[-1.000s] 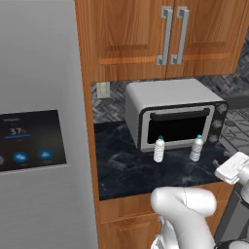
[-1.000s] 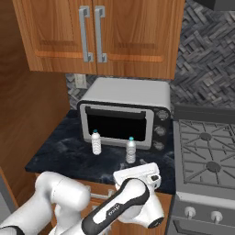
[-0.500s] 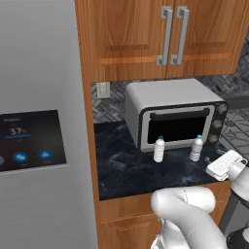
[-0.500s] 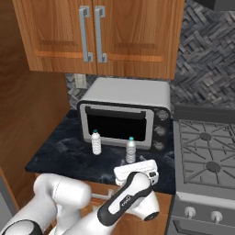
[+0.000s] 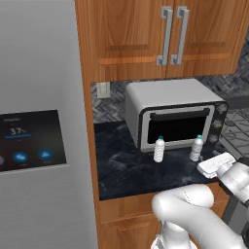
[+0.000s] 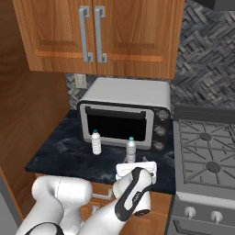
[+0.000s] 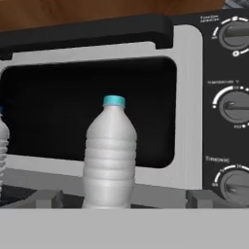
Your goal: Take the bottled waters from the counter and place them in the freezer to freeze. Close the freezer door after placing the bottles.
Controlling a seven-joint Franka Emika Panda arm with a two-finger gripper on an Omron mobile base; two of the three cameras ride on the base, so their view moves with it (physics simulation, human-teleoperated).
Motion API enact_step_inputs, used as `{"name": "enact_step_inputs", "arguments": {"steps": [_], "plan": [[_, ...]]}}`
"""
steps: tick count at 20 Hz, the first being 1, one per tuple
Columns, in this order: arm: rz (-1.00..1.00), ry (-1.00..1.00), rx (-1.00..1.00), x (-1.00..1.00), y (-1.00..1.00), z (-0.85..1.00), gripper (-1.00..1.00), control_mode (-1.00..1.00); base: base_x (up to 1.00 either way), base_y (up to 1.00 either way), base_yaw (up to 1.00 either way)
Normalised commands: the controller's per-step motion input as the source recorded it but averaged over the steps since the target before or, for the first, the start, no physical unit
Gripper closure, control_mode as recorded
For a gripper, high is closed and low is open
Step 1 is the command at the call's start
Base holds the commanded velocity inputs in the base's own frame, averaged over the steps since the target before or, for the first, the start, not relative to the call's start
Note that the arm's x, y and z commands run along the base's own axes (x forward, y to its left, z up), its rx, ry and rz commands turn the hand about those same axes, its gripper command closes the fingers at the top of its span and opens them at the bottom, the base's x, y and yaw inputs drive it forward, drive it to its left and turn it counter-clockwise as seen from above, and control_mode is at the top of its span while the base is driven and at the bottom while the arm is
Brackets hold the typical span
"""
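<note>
The gripper [image 7: 119, 199] is spread wide, a fingertip [image 7: 46, 198] at either side of the right bottle [image 7: 109, 155], which stands upright between them with nothing pinched. From the right base view that bottle [image 6: 131, 150] sits on the counter [image 6: 59, 158] just ahead of the hand, at 12 o'clock from it. The left bottle [image 6: 96, 142] stands at about 10 o'clock, apart from its twin (both upright). Both are just before the toaster oven [image 6: 126, 112]. The fridge door [image 5: 34, 146] with its touchscreen lies at 9 o'clock in the left base view.
</note>
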Motion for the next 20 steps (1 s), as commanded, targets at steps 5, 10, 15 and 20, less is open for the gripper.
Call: {"name": "enact_step_inputs", "arguments": {"steps": [5,10,15,20], "plan": [[-0.11,0.00,0.00,0.21,-0.01,-0.11,-1.00,-1.00,0.00,0.00,0.00],[0.00,0.00,0.00,0.00,0.06,0.00,-1.00,-1.00,0.00,0.00,0.00],[0.00,0.00,0.00,0.00,0.00,0.04,-1.00,-1.00,0.00,0.00,0.00],[0.00,0.00,0.00,0.06,0.00,0.06,-1.00,-1.00,0.00,0.00,0.00]]}}
